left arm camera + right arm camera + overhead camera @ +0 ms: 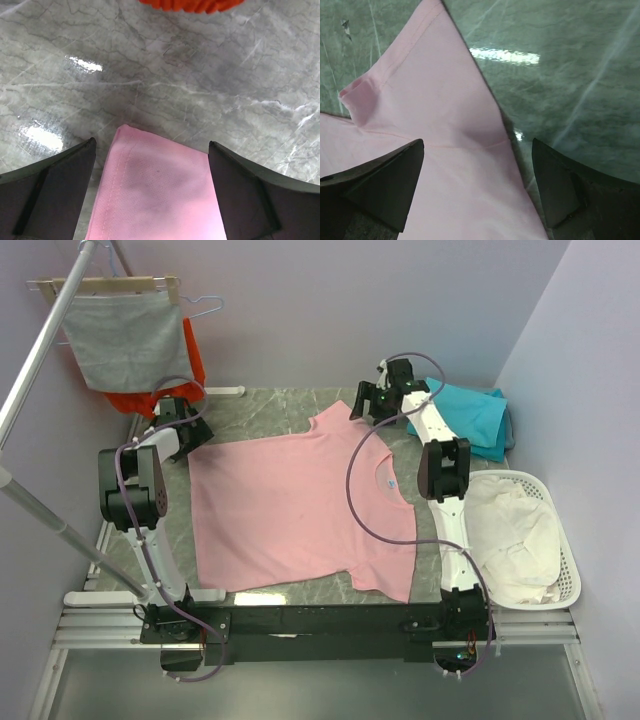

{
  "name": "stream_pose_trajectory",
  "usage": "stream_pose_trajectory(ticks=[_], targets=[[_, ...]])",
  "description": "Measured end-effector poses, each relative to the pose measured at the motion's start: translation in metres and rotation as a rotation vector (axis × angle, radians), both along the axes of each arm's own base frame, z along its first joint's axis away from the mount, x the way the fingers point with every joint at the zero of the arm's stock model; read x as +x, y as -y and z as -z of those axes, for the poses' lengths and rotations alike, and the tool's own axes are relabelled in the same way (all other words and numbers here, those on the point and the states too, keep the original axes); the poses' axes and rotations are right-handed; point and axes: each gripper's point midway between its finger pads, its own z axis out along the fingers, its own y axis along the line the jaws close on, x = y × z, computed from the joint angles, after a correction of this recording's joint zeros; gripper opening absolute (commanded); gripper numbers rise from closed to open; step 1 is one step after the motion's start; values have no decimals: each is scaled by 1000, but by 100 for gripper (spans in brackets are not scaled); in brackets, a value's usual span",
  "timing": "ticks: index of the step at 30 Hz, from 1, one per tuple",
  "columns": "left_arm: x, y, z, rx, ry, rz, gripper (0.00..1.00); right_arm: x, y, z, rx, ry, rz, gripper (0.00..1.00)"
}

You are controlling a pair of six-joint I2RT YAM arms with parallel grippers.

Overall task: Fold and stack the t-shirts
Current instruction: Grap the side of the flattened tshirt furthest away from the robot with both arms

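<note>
The pink t-shirt (300,510) lies spread flat across the middle of the marbled tabletop (265,405) in the top view. Its collar points to the right of the frame and its hem to the left, and a small blue mark (388,482) sits just by the neckline. One sleeve reaches toward the upper centre of the frame, the other toward the lower right.

The left jaws hang at the shirt's upper left corner, spread wide and grasping nothing. In the left wrist view the hem corner of the pink t-shirt (160,195) lies on the tabletop (200,75) between the two dark fingers (50,195), apart from both. A strip of the orange-red garment (192,4) shows at the top edge.

The right jaws hang over the upper sleeve, also wide apart and holding nothing. In the right wrist view the sleeve of the pink t-shirt (420,95) lies between and beyond the fingers (385,185), its hem toward the upper left of the frame.

A teal t-shirt (468,415) lies crumpled at the upper right of the top view, beyond the right arm (445,475). A white basket (560,540) with pale cloth inside stands at the lower right. A grey cloth (125,340) on a wooden hanger hangs at the upper left, with the orange-red garment (190,365) behind it
</note>
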Motion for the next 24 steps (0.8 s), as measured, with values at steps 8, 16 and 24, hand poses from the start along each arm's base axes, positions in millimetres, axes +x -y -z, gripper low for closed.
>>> stream_pose_trajectory(ticks=[8, 16, 24], targets=[[6, 2, 2, -28, 4, 15, 39, -8, -18, 1, -37, -3, -27, 71], [13, 7, 9, -65, 1, 42, 1, -12, -14, 8, -63, -30, -10, 44], [20, 14, 7, -99, 1, 79, 1, 0, -6, 16, -20, -16, 59, 0]])
